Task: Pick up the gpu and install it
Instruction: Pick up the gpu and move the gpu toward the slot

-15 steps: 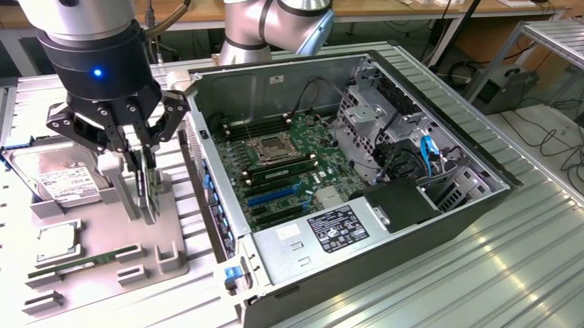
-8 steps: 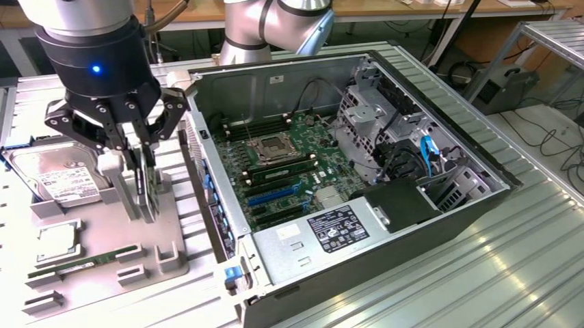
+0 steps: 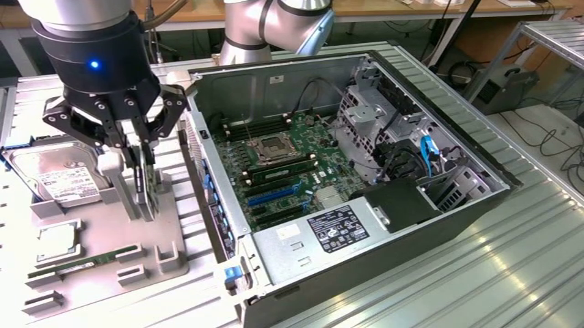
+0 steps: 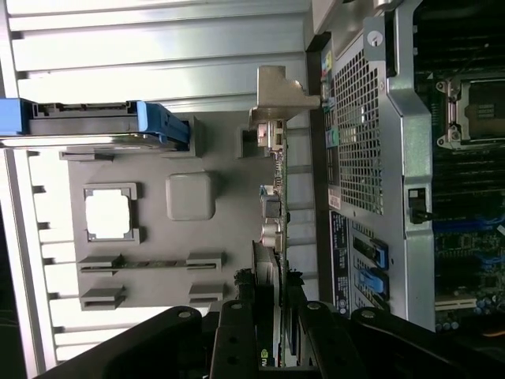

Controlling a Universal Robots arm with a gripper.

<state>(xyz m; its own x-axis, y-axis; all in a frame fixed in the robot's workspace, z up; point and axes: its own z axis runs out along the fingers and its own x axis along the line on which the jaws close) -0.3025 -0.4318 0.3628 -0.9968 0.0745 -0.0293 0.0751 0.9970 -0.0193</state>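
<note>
The gpu (image 3: 146, 196) stands on edge in a slot of the grey parts tray (image 3: 137, 263), to the exterior view's left of the open computer case (image 3: 273, 75). My gripper (image 3: 136, 174) reaches down over the card, one finger on each flat side, shut on its upper part. In the wrist view the gpu (image 4: 275, 197) is edge-on, its silver bracket (image 4: 280, 99) at the far end and my gripper (image 4: 278, 300) clamped on the near end. The card's lower edge looks level with the tray slot. The motherboard (image 3: 283, 167) lies exposed inside the case, with blue expansion slots (image 3: 272, 196).
A silver hard drive (image 3: 57, 179) with a white label leans in the tray beside the gripper. A processor (image 3: 57, 242) and a memory stick (image 3: 82, 265) lie in the tray's nearer pockets. The case's rear wall (image 4: 363, 134) rises close beside the card. Ribbed metal table (image 3: 511, 260) surrounds everything.
</note>
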